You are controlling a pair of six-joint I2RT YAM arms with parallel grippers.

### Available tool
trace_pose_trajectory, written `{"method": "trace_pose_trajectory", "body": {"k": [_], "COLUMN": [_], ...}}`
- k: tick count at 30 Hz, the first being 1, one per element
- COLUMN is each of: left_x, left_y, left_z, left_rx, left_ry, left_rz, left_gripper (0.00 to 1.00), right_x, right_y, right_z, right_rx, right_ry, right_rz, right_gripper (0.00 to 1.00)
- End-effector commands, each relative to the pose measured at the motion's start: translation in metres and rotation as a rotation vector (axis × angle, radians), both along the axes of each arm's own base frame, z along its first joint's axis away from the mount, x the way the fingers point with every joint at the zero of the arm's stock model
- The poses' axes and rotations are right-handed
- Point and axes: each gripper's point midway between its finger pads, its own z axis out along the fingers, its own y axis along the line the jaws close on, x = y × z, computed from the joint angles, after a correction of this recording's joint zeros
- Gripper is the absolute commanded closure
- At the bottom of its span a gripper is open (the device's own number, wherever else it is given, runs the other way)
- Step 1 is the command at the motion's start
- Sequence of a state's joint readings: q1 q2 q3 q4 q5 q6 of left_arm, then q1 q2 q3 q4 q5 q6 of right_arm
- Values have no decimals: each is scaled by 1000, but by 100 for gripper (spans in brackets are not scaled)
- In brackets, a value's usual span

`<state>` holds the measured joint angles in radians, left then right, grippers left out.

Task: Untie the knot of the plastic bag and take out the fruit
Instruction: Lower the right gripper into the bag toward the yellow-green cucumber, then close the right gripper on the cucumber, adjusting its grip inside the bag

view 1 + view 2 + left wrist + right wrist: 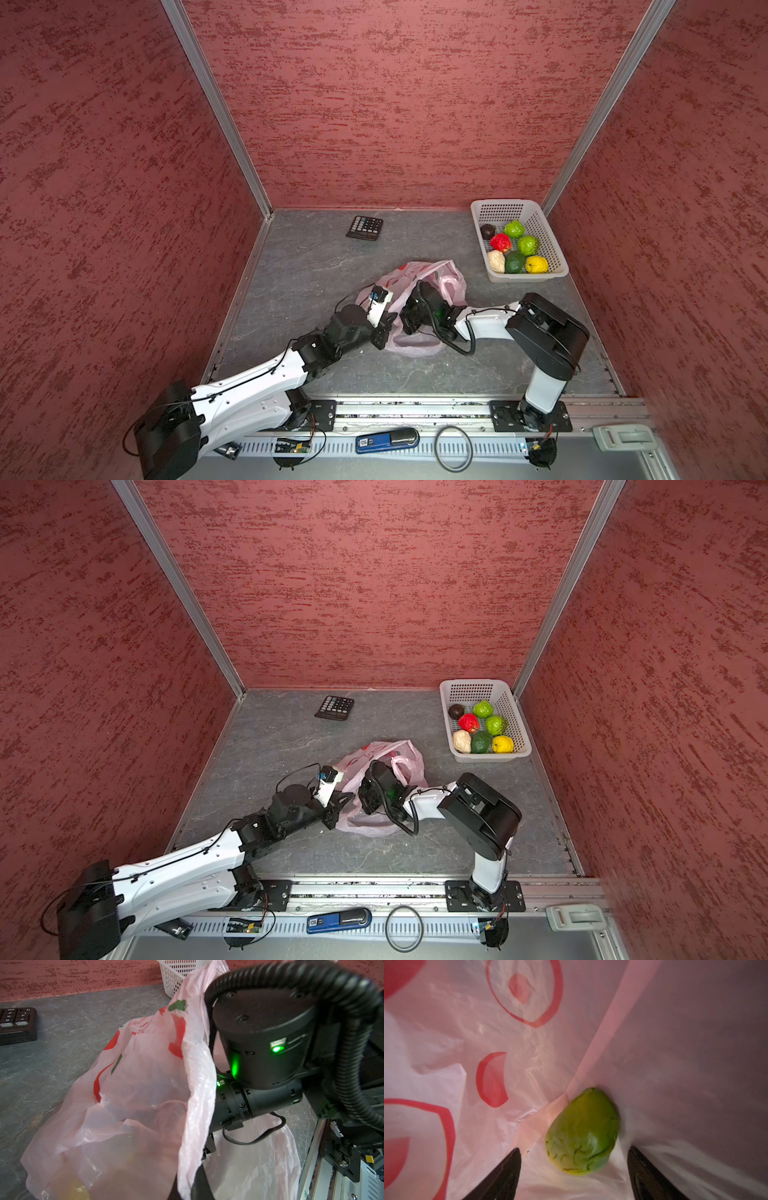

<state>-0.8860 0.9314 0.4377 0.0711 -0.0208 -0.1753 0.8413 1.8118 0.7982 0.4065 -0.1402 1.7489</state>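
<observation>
Inside the bag (591, 1032), my right gripper (574, 1148) has room: its spread fingers (500, 1174) flank a green fruit (582, 1136) without touching, with the bag's film close on both sides. At the bag's mouth my left gripper (386, 328) crowds the entry. Beyond, bare table (299, 282) lies open between the calculator (365, 227) and the basket (528, 277).

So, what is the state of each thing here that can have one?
plastic bag, mouth open
left gripper, shut on the bag's rim
right gripper, open inside the bag, jaws either side of a green fruit
basket, holding seven fruit
</observation>
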Motion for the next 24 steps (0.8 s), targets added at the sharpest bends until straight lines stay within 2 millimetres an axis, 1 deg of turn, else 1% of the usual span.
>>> {"method": "trace_pose_trajectory", "body": {"k": [1,4,7,9,11,14,18,24], "left_x": [-1,-1,-1,-1,-1,-1,-2,-5], "left_y": [-2,1,4,6,9,14,19,23], "left_z": [9,9,9,9,9,8,6,1], "left_rx": [-42,-42,-42,-39,-36,-34,-22,-7], "left_ry": [-15,-17,-21,-21,-23,-24,-23,-12], "left_rz": [-17,-13,-7,-4,1,9,16,16], "left_gripper": [100,100,100,100,100,100,100,100], "right_x": [6,8,5,2,-1,-3,-2,-2], "right_y": [8,13,14,9,3,-3,-10,-30], "right_z": [-1,-1,-9,-14,-17,-17,-14,-4], "right_rx": [141,138,151,149,140,137,127,100], "right_ry": [179,196,230,246,253,255,244,210], "right_rz": [-136,-131,-133,-148,-167,-184,-208,-264], "right_gripper": [21,26,37,48,56,65,69,72]}}
